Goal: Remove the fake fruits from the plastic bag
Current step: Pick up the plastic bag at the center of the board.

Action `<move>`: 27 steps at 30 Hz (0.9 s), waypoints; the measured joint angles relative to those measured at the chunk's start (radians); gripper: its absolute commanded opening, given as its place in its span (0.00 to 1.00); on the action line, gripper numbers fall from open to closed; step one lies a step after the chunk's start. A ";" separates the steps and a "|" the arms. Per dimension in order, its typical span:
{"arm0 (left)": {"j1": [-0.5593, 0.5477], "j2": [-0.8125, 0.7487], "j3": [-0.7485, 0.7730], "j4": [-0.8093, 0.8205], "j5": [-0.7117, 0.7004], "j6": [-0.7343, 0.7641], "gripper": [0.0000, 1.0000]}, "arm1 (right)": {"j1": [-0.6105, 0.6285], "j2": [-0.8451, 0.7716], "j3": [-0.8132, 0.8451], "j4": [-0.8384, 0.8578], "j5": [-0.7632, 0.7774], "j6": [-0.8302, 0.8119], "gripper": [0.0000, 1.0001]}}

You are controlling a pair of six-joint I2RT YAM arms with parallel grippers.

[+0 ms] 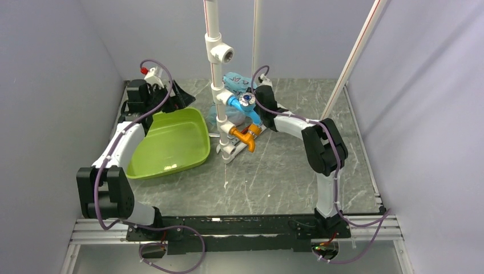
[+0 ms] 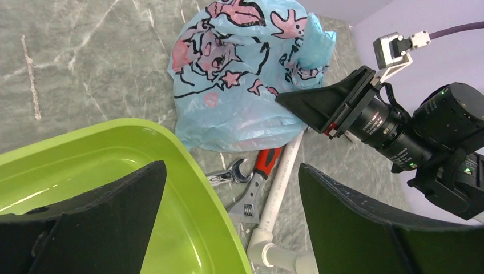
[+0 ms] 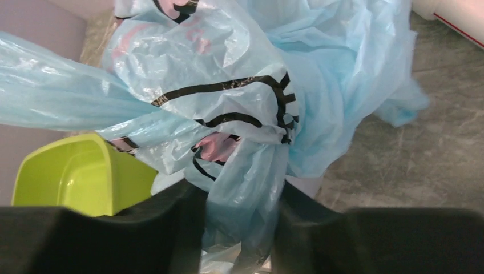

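carefully now: a pinch of film, fruit unseen

so, the right gripper [image 3: 240, 220] is clamped on a gathered twist of the plastic bag [image 3: 228, 108], with film bunched between both fingers. seen from above, the bag sits at twelve o'clock on the table, against the white pipe stand [image 1: 216, 85], and the lime-green tub [image 1: 171, 145] lies at nine o'clock. the left gripper [image 2: 231, 171] hangs with its jaws wide and nothing between them, over the tub's far rim at about ten o'clock. the fake fruits show in no view; presumably they lie inside the bag's folds. risks, as i judge them: the thin film may slip or tear out of the pinch under a hard pull; a lift by this fold could trap the fruits deeper rather than spill them; the bag may snag on the pipe stand or the wrench [image 2: 251, 197] beside it; a freed fruit could roll away from the tub.
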State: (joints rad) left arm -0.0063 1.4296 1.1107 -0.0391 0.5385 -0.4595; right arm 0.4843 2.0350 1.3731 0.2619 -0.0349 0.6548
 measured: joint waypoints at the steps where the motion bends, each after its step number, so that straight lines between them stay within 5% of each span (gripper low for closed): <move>1: 0.009 0.002 0.000 0.001 0.014 -0.002 0.94 | 0.002 0.000 0.000 0.001 0.001 -0.001 0.27; 3: 0.021 0.017 0.000 0.001 0.039 -0.006 0.95 | 0.006 -0.004 0.000 0.004 0.000 -0.007 0.08; 5: 0.029 0.029 0.000 0.001 0.053 -0.007 0.95 | 0.007 -0.010 0.000 -0.004 0.000 -0.023 0.00; 11: 0.031 0.071 -0.004 0.036 0.147 -0.017 0.97 | 0.005 -0.130 0.000 -0.145 0.011 -0.112 0.00; 18: 0.026 0.150 -0.004 0.084 0.256 -0.060 0.99 | 0.000 -0.487 -0.035 -0.336 0.032 -0.246 0.00; 27: -0.021 0.155 -0.003 0.069 0.279 -0.051 0.99 | 0.002 -0.865 -0.385 -0.446 0.022 -0.231 0.00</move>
State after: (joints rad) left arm -0.0277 1.5845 1.1076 0.0296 0.8177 -0.5110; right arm 0.4866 1.1698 0.9882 -0.1837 -0.0128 0.4236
